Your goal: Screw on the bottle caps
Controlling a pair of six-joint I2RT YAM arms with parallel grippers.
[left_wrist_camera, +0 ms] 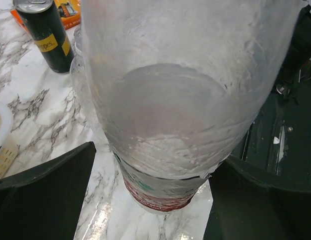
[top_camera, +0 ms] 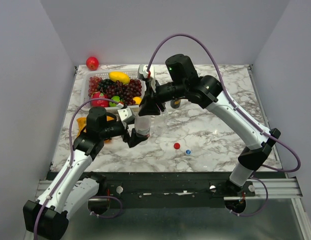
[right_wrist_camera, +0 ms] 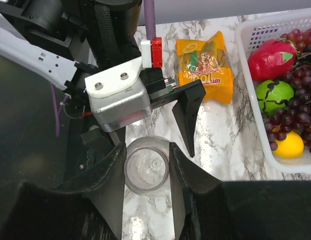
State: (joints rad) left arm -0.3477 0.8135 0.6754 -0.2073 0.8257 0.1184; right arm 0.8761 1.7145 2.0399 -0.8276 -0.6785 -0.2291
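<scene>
A clear bottle with a red-and-white label band (top_camera: 141, 127) is held uncapped above the marble table left of centre. My right gripper (top_camera: 144, 114) comes from above and is shut on its open neck (right_wrist_camera: 146, 167), one finger on each side of the rim. My left gripper (top_camera: 135, 137) is open and straddles the bottle's body (left_wrist_camera: 180, 100), with a small gap at its left finger (left_wrist_camera: 50, 190). The red cap (top_camera: 177, 146) and blue cap (top_camera: 188, 151) lie loose on the table to the right of the bottle. A clear ribbed edge (left_wrist_camera: 77, 70) behind it may be the plain bottle.
A white basket (top_camera: 86, 90) of fruit stands at the back left, with a red apple (top_camera: 92, 63) behind it. An orange snack packet (right_wrist_camera: 205, 65) lies near the basket. A dark drink can (left_wrist_camera: 45, 35) stands behind the bottle.
</scene>
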